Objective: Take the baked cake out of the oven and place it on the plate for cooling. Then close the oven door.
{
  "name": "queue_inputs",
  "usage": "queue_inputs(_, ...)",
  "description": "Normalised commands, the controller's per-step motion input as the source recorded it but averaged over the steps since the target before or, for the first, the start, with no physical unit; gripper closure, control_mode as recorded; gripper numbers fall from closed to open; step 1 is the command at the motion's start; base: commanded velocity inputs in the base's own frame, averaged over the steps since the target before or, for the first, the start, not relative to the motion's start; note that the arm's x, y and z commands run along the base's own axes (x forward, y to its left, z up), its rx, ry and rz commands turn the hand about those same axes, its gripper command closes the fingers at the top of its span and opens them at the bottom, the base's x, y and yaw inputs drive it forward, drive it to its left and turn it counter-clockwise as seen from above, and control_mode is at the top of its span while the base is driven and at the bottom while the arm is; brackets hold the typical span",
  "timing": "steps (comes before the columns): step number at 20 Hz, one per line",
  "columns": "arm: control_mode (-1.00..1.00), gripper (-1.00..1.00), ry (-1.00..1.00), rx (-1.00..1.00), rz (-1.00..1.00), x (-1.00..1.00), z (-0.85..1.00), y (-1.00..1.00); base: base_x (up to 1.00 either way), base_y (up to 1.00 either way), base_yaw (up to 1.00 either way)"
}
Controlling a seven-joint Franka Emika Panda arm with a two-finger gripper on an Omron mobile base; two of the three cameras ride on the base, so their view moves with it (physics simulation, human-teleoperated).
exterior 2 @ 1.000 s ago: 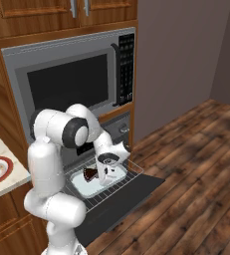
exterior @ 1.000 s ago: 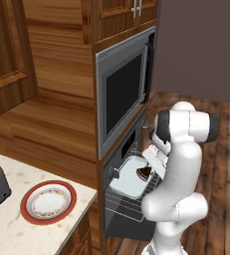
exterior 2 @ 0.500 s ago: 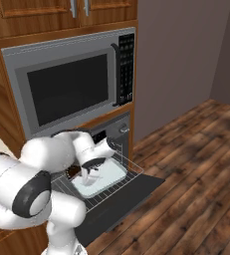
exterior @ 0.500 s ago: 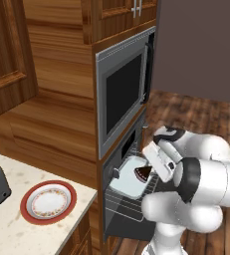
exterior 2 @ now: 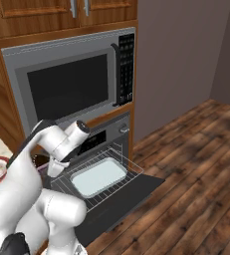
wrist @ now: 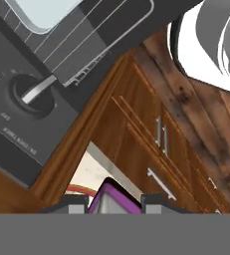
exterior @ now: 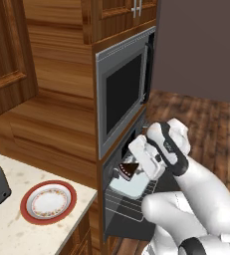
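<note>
We see the baked cake point(exterior: 128, 170) pinched in the closed gripper point(exterior: 122, 172), wedge tip pointing up, long axis roughly level. It hangs left of the pale tray point(exterior: 131, 185) on the oven point(exterior: 129, 199) rack, between the fingers, well right of the plate point(exterior: 48, 201).

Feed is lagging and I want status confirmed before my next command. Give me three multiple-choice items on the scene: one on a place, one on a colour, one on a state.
1. Where is the cake?
A. on the plate
B. in the gripper
C. on the tray

2. What colour is the rim of the plate?
A. blue
B. red
C. green

3. How is the oven door?
A. dropped open
B. shut
C. taken off

Answers:
1 B: the gripper holds the cake, and the tray is bare.
2 B: a wide red ring runs round the white centre.
3 A: the door lies flat under the pulled-out rack.
</note>
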Motion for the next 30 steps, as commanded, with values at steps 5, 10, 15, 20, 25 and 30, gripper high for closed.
queue_inputs(5,-1.00,1.00,0.31,0.03,-0.09,-0.19,1.00,0.98,0.00,0.00,0.00)
queue_inputs(10,-1.00,1.00,0.27,-0.01,-0.12,-0.17,0.72,1.00,0.00,0.00,0.00)
queue_inputs(15,-1.00,1.00,0.19,-0.08,-0.13,-0.01,0.20,1.00,0.00,0.00,0.00)
queue_inputs(20,-1.00,1.00,0.19,-0.18,-0.10,0.23,-0.29,0.93,0.00,0.00,0.00)
queue_inputs(25,-1.00,1.00,0.17,-0.24,-0.03,0.55,-0.95,0.53,0.00,0.00,0.00)
queue_inputs(30,-1.00,1.00,0.03,-0.24,-0.10,0.25,-0.26,0.42,0.00,0.00,0.00)
